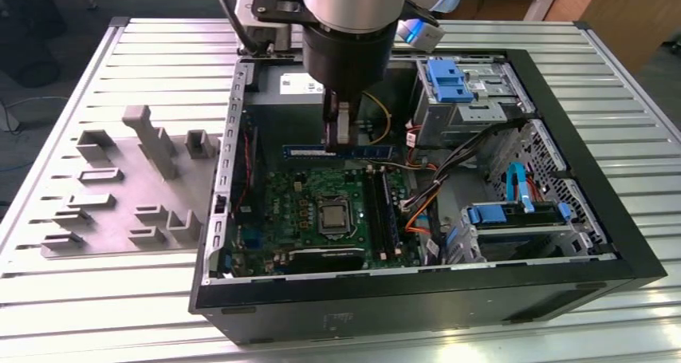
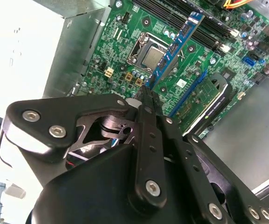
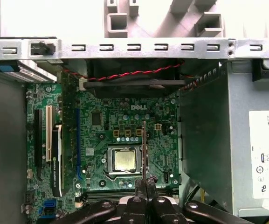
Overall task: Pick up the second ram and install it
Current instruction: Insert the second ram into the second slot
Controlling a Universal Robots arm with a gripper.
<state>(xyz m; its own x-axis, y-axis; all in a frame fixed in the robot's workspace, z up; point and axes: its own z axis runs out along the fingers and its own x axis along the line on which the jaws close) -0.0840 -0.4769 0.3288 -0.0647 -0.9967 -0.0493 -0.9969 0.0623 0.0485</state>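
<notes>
Second ram in grip, over the board.
My fingers [image 1: 340, 143] are clamped on the second ram [image 1: 368, 150], held on edge above the green motherboard [image 1: 303, 194] inside the open case [image 1: 426, 307]. In the second wrist view the stick [image 2: 174, 46] crosses over the CPU socket [image 2: 149, 57].

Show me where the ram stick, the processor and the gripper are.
ram stick [image 1: 372, 151]: exterior view, bare blue board.
processor [image 3: 125, 160]: first wrist view, middle of metal lid.
gripper [image 2: 147, 93]: second wrist view, between its fingertips.
</notes>
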